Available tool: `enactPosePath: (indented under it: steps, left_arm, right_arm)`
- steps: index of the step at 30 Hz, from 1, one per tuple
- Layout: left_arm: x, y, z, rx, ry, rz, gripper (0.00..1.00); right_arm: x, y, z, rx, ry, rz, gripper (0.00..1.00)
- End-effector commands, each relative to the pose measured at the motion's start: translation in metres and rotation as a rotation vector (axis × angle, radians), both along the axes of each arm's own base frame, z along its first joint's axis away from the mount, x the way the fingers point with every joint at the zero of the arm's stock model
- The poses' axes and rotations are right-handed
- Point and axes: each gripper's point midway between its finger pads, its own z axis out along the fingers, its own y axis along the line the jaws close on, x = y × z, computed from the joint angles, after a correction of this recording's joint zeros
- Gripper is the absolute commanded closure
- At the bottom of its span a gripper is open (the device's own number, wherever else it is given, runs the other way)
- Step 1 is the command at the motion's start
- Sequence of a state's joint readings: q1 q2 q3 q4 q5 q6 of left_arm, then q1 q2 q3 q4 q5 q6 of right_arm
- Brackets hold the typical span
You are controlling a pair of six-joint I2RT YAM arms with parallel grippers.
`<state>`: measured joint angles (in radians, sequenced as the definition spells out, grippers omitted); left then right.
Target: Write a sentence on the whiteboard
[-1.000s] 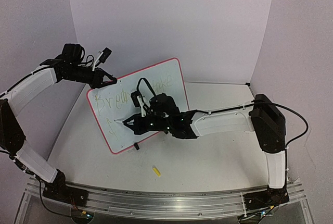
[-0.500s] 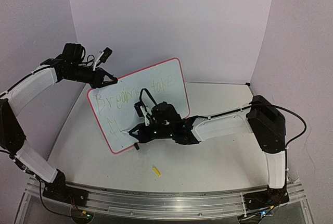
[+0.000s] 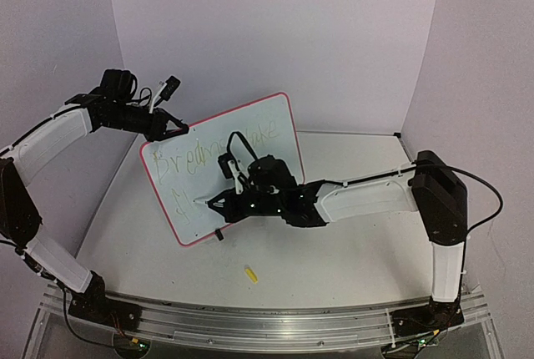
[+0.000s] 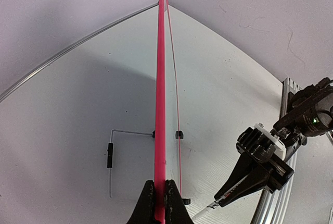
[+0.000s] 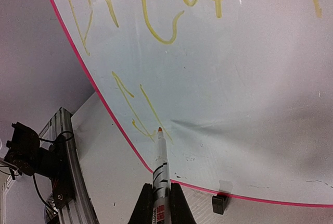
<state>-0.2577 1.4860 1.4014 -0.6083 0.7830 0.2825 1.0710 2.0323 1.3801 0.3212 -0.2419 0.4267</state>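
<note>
Second line underway, we judge: right gripper (image 5: 159,197) clamps marker (image 5: 159,162), left gripper (image 4: 160,195) pinches whiteboard (image 5: 260,104); next stroke needs steady contact.

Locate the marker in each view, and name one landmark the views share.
Top external: marker left of centre, tip at the whiteboard's lower left.
Left wrist: marker at the bottom edge, right of centre.
Right wrist: marker bottom centre, pointing up at the yellow writing.
Shared landmark: the whiteboard's pink-red border.
</note>
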Motion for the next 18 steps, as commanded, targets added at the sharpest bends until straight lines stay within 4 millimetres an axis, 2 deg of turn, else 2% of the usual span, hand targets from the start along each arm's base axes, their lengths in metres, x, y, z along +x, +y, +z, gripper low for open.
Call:
enactPosePath:
  steps: [1, 18]
  left_arm:
    - [-0.024, -0.021, -0.051, 0.048, 0.160, -0.099, 1.00]
    - [-0.025, -0.022, -0.050, 0.048, 0.157, -0.100, 1.00]
  right_arm:
    - [0.010, 0.006, 0.030, 0.057, -0.046, -0.019, 1.00]
    - [0.019, 0.007, 0.003, 0.019, -0.009, -0.065, 1.00]
